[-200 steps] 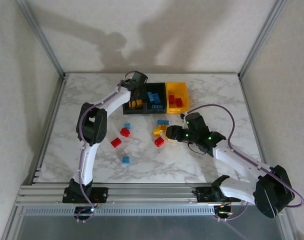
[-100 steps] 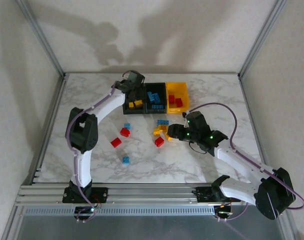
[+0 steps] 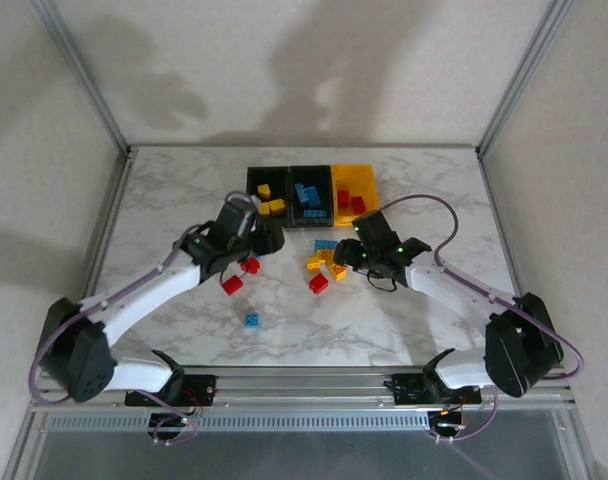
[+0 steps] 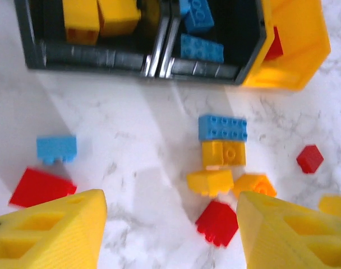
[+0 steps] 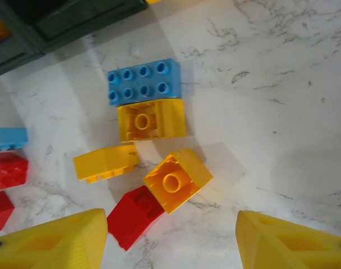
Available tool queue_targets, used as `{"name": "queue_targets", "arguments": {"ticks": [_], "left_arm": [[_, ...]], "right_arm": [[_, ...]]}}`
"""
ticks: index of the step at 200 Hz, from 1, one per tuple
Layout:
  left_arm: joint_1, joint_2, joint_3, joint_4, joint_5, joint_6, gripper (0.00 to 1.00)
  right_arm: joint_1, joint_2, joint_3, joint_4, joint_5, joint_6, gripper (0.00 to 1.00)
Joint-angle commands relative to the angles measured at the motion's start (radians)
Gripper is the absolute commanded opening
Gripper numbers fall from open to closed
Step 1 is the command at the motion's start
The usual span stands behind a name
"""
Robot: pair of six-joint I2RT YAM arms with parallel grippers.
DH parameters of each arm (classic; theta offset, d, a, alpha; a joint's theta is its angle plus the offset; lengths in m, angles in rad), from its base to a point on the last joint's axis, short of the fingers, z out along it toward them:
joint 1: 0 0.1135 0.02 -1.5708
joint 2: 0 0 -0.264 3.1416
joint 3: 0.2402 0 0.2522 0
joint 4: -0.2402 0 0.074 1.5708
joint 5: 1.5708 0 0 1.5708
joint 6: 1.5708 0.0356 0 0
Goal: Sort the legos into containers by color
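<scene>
Left gripper (image 4: 170, 202) spread wide, holding nothing, over loose legos (image 4: 210, 182) just short of the bins (image 4: 92, 56). Right gripper (image 5: 170, 216) gaping too, empty, above a red brick (image 5: 136, 209) crowded by a touching yellow brick (image 5: 178, 180); a blue brick (image 5: 143, 82) lies beyond.

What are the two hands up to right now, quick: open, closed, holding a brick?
Left hand: open, holding nothing.
Right hand: open, holding nothing.

The marbled table (image 3: 434, 190) carries the containers (image 3: 289, 196), with loose red, yellow and blue legos (image 3: 319, 284) scattered just in front of them.
</scene>
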Motion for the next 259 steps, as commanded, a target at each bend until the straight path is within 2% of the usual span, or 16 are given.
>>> {"name": "queue_targets", "arguments": {"ticks": [1,40,80,118,162,181,228,259], "left_arm": [[-0.014,-0.115,-0.107,0.058,0.027,-0.066,0.65],[-0.029,-0.229,-0.227,0.076,0.029,-0.124,0.66],[-0.086,-0.184,-0.211,0.089,-0.033,-0.173,0.66],[-0.164,-0.018,-0.120,0.088,-0.100,-0.210,0.66],[-0.234,0.223,0.043,0.070,-0.177,-0.232,0.66],[-0.255,0.320,0.121,0.061,-0.191,-0.234,0.66],[-0.271,0.544,0.300,-0.017,-0.254,-0.219,0.67],[-0.271,0.628,0.361,-0.034,-0.259,-0.213,0.64]], "right_arm": [[0.014,0.049,0.048,-0.026,0.037,0.044,0.62],[0.023,0.088,0.069,-0.026,0.047,0.037,0.62],[0.023,0.021,0.039,-0.004,0.046,0.017,0.62],[0.023,-0.111,-0.059,0.046,-0.029,-0.047,0.62],[0.022,-0.251,-0.126,-0.051,-0.093,-0.085,0.61],[0.020,-0.318,-0.148,-0.095,-0.075,-0.084,0.62],[-0.017,-0.432,-0.191,-0.137,-0.064,-0.080,0.64],[-0.034,-0.463,-0.221,-0.143,-0.066,-0.080,0.63]]}}
